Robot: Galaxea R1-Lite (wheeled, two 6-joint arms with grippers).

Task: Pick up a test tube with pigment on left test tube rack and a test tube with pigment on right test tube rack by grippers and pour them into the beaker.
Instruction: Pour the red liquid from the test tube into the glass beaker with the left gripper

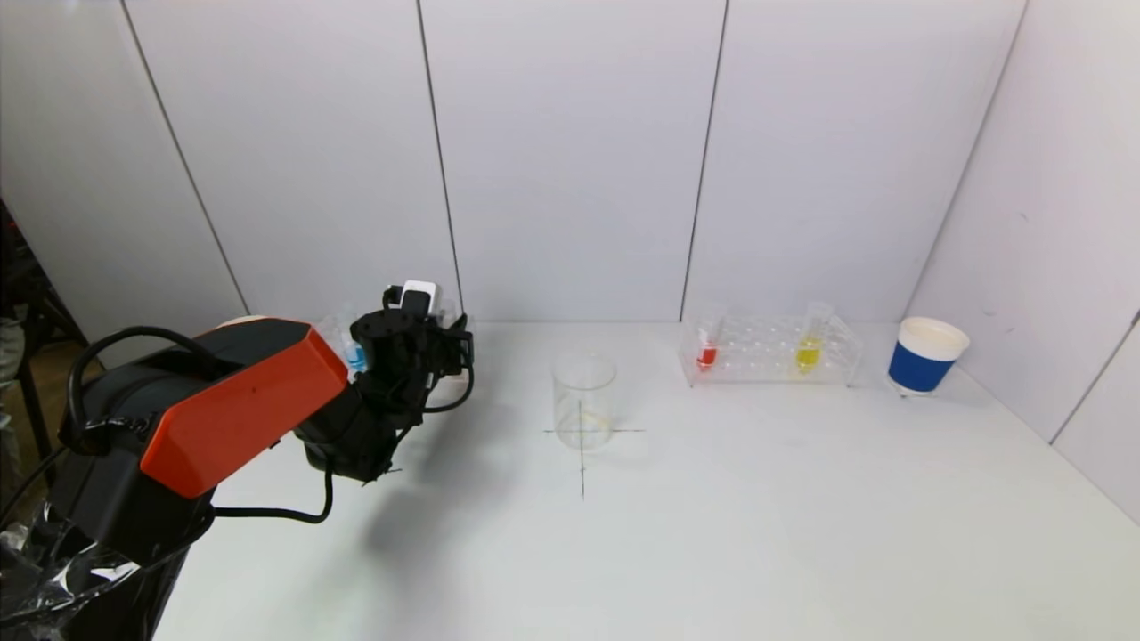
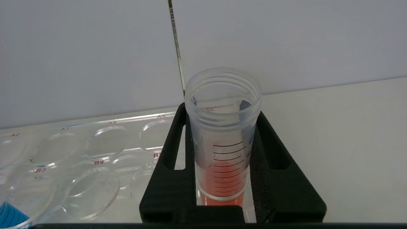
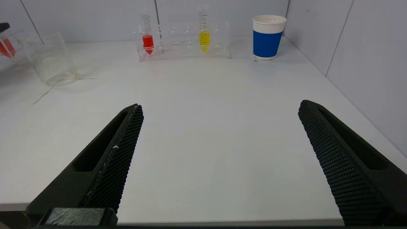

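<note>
My left gripper (image 2: 222,111) is at the left test tube rack (image 2: 95,149). Its black fingers press both sides of an open test tube with red pigment (image 2: 222,140) that stands in a rack hole. In the head view the left gripper (image 1: 436,343) hides most of that rack. The empty glass beaker (image 1: 583,401) stands at mid-table on a drawn cross. The right rack (image 1: 770,350) holds a red tube (image 1: 707,354) and a yellow tube (image 1: 808,352). My right gripper (image 3: 221,106) is open and empty, high over the table's near edge, out of the head view.
A blue and white paper cup (image 1: 924,356) stands right of the right rack, near the side wall. A tube with blue pigment (image 1: 354,356) sits in the left rack beside my left arm. White walls close the back and right.
</note>
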